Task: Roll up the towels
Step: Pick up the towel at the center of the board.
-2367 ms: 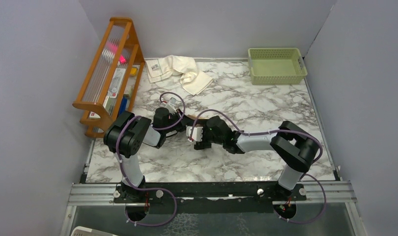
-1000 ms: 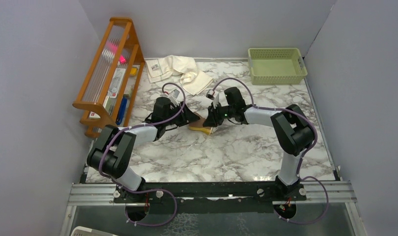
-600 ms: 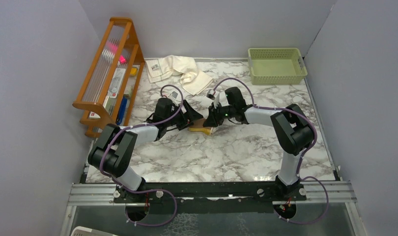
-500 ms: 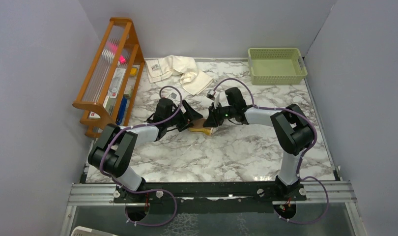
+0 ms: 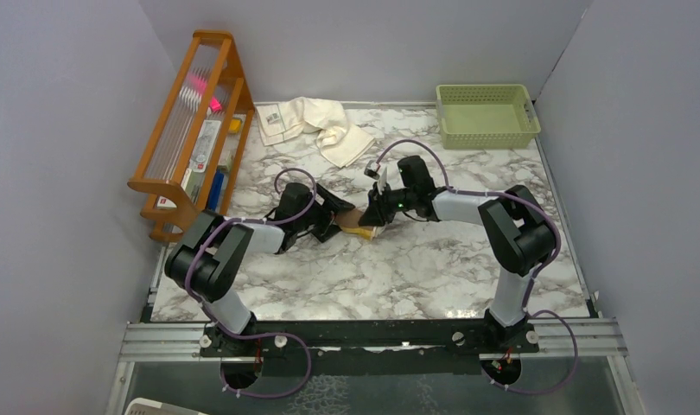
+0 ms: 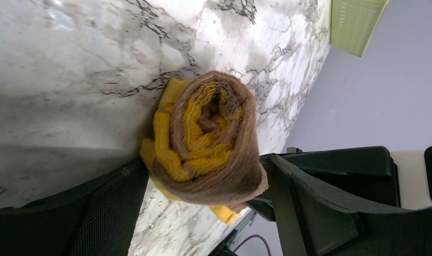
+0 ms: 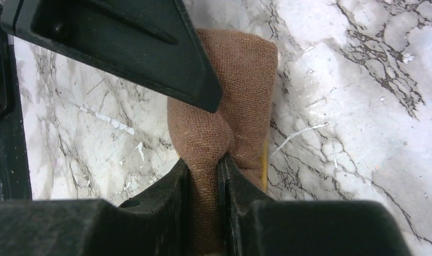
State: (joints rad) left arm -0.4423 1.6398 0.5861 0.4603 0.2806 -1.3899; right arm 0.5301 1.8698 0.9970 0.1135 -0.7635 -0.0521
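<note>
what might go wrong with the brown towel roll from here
1. The right gripper pinches only an outer fold of the brown towel; lifting could peel that layer and loosen the roll.
2. The left gripper is open around the roll's end, so the loose yellow edge may unwind.

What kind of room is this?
Probably a robot lab booth: plain grey walls box in a marble-look table, and a left arm and right arm bolted at its edge handle a brown towel.

"Towels, counted?"
"Two: one brown towel [image 6: 208, 140] between the left gripper [image 5: 335, 221] and the right gripper [image 5: 369, 217], and one cream towel [image 5: 316, 122] well beyond both."
"Other items?"
"One basket [image 5: 488, 135], one rack [image 5: 196, 130]. Grippers: two."
</note>
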